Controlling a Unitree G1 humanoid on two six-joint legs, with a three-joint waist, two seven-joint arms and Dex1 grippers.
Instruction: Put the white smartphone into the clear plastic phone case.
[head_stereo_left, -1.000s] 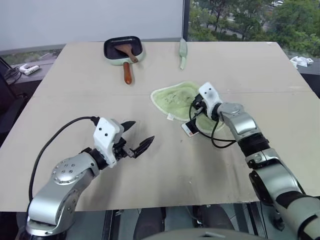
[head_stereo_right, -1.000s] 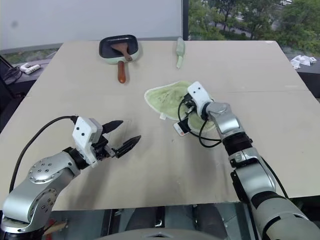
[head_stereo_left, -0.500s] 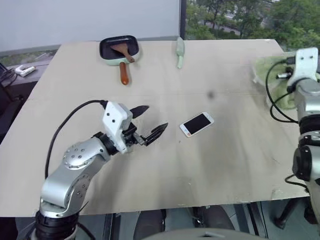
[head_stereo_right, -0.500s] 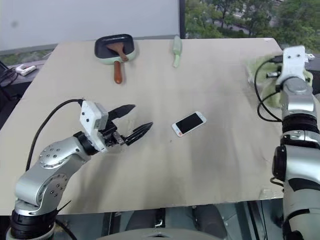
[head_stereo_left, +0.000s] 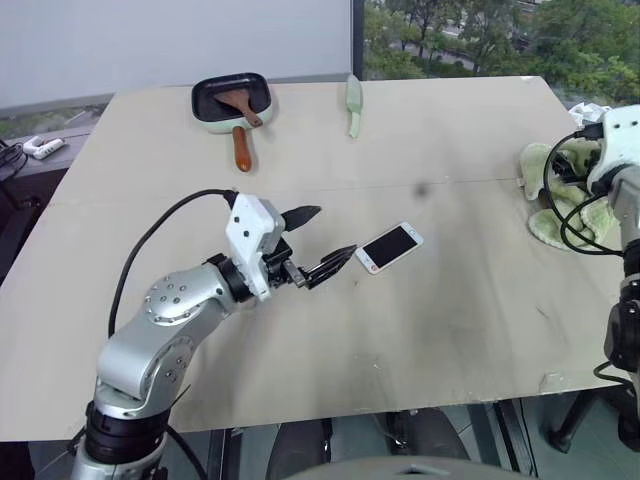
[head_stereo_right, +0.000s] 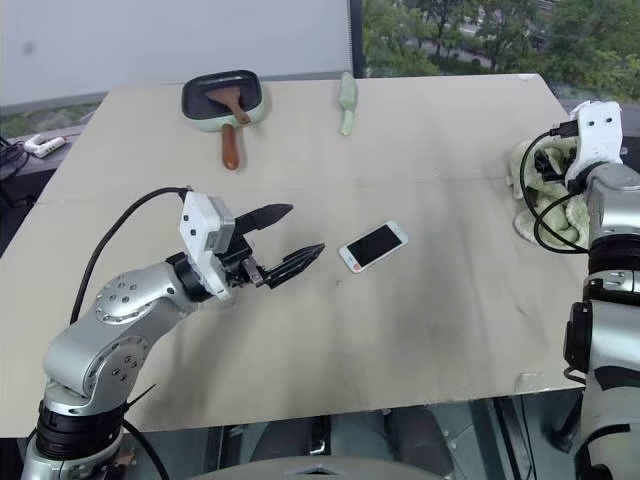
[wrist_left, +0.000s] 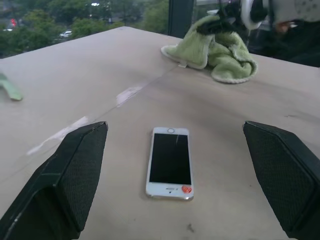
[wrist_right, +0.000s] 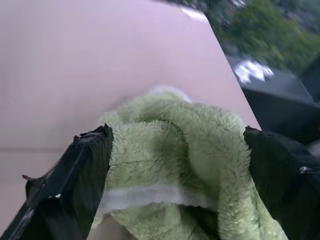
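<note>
Your left hand stood spread wide, fingertips just short of the white smartphone, nearer to it than a second before. The phone lay flat on the tabletop, uncovered; a second earlier the green cloth had overlapped it. Your right hand had carried that cloth to the right edge, and its fingers stood wide apart either side of the crumpled heap.

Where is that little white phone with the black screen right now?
The white smartphone lies flat, screen up, mid-table, just beyond the open left gripper, far from the crumpled green cloth at the right edge.
</note>
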